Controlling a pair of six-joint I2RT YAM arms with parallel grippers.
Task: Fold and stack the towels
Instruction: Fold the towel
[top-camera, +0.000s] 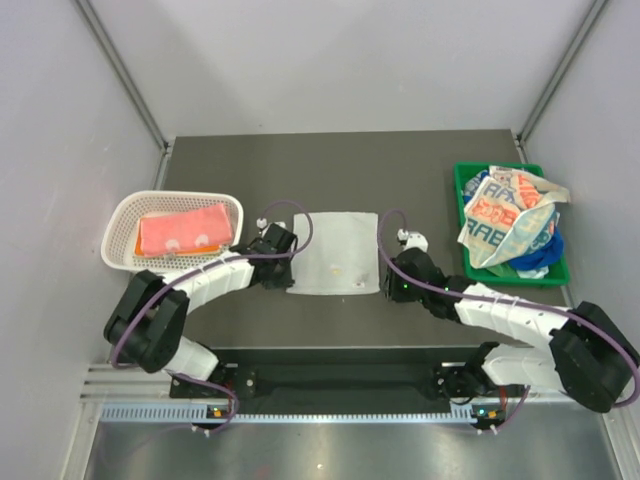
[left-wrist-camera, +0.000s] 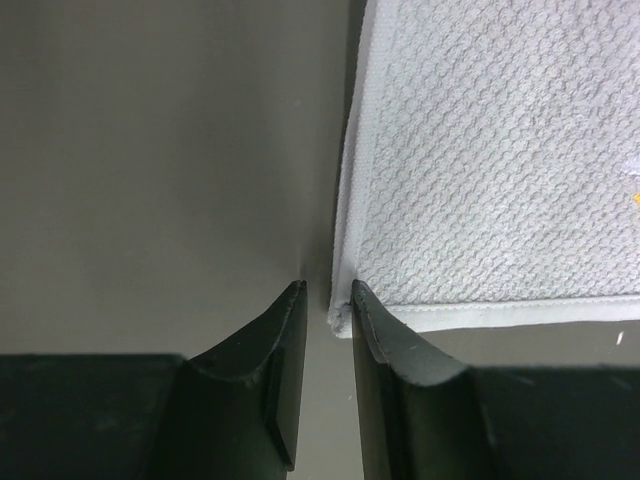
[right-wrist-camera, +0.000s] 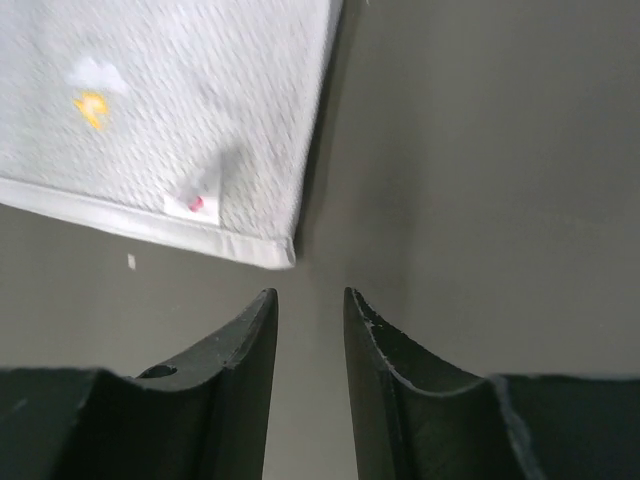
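A plain white towel (top-camera: 337, 252) lies flat on the dark table between the two arms. My left gripper (top-camera: 285, 277) is low at its near left corner. In the left wrist view the jaws (left-wrist-camera: 327, 288) stand slightly apart, with the towel corner (left-wrist-camera: 341, 318) against the inside of the right fingertip, not pinched. My right gripper (top-camera: 392, 287) is at the near right corner, open and empty (right-wrist-camera: 308, 292), with the towel corner (right-wrist-camera: 278, 254) just beyond its left fingertip. A folded pink towel (top-camera: 184, 231) lies on an orange towel (top-camera: 150, 252) in the basket. A lettered towel (top-camera: 505, 225) and a blue towel (top-camera: 545, 256) lie crumpled in the bin.
The white mesh basket (top-camera: 120, 215) stands at the left edge of the table. The green bin (top-camera: 462, 185) stands at the right edge. Grey walls close in the back and sides. The arm bases sit at the near edge.
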